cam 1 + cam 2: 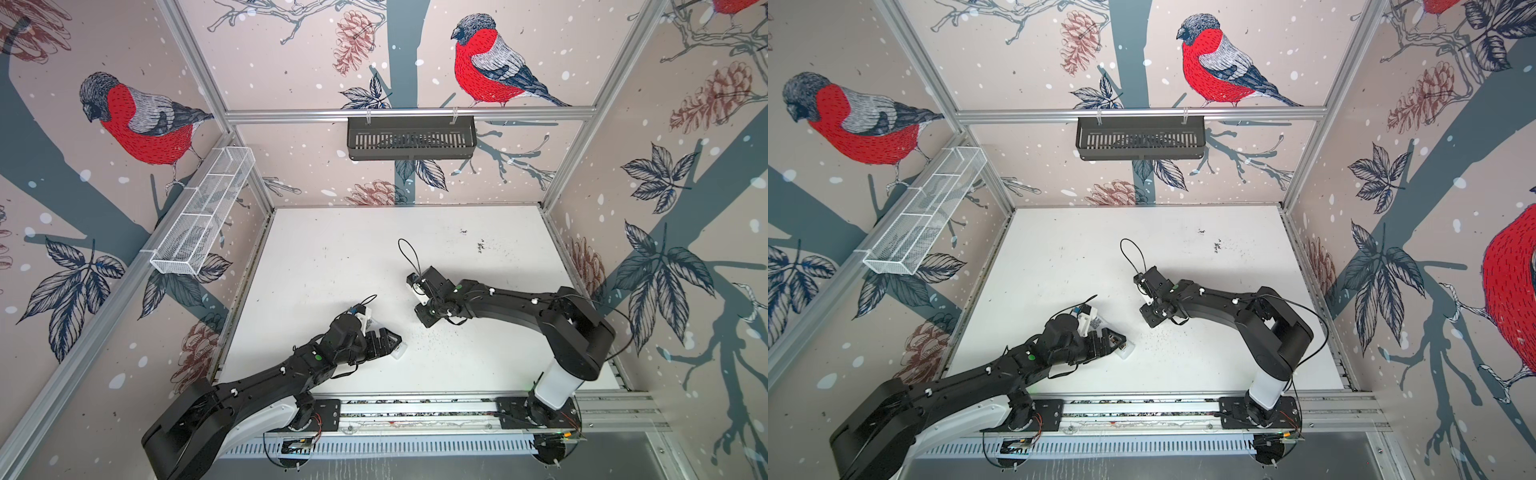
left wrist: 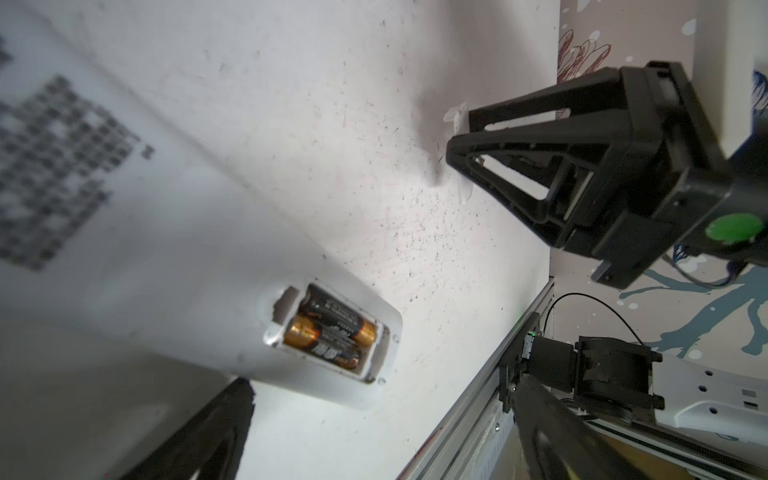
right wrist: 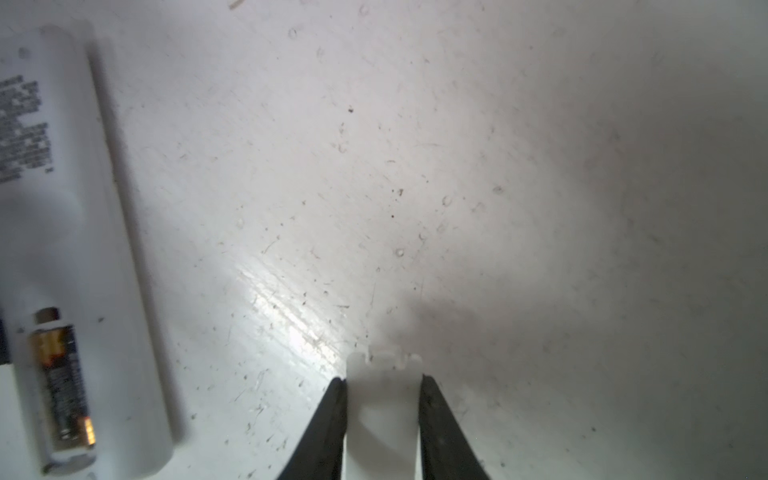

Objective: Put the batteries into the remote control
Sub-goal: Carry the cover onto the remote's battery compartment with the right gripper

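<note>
**Status, left side.** My left hand (image 1: 388, 338) is open, jaws spread wide, and sits directly above the remote control (image 2: 166, 270). The remote control lies on the desk (image 1: 332, 257) on its button face, plain back turned up. Only its end shows past my fingertips in both top views. I cannot tell whether either finger touches the housing.

**Compartment.** The left wrist view shows the bay at the end of the remote control, just ahead of my left hand. Both batteries (image 2: 328, 328) lie in it side by side, gold ends pointing opposite ways. They appear level with the bay walls, so I judge them seated. The bay is uncovered.

**Status, right side.** My right hand (image 1: 419, 296) is well apart from the remote control, which lies off to its side. It grips the battery cover (image 3: 382, 399), a small white panel with locking tabs at its free end. One finger presses each long edge, and the tabs project beyond my fingertips. The cover sits low over the desk; whether it touches the surface I cannot tell.

**Progress.** Loading of the cells looks complete. What is left, in my judgement:
1. Carry the battery cover across to the open bay.
2. Align the tabs with the bay.
3. Close it while my left hand steadies the housing.
</note>
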Controlling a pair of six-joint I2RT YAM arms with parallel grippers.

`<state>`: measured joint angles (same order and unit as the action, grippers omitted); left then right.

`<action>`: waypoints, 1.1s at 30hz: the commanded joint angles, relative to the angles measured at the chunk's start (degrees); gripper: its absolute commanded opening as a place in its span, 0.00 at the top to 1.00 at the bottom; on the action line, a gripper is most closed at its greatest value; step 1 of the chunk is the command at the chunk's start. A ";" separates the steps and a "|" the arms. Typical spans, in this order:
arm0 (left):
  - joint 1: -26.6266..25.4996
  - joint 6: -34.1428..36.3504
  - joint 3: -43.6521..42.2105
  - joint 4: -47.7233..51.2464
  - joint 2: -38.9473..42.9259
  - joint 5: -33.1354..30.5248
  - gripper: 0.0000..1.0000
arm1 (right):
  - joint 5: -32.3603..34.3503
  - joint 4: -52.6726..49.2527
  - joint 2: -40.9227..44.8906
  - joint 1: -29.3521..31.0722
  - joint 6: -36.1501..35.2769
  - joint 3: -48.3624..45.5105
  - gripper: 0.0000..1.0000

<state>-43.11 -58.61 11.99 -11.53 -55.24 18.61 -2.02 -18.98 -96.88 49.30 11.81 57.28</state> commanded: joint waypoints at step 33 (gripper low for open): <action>13.07 10.09 7.74 29.98 20.61 -15.89 0.02 | 0.79 22.95 -0.27 17.82 -2.20 -4.75 0.72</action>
<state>-30.17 -49.56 19.18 17.65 -34.70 2.87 -3.97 1.65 -96.90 66.54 8.12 52.77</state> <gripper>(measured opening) 0.976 0.278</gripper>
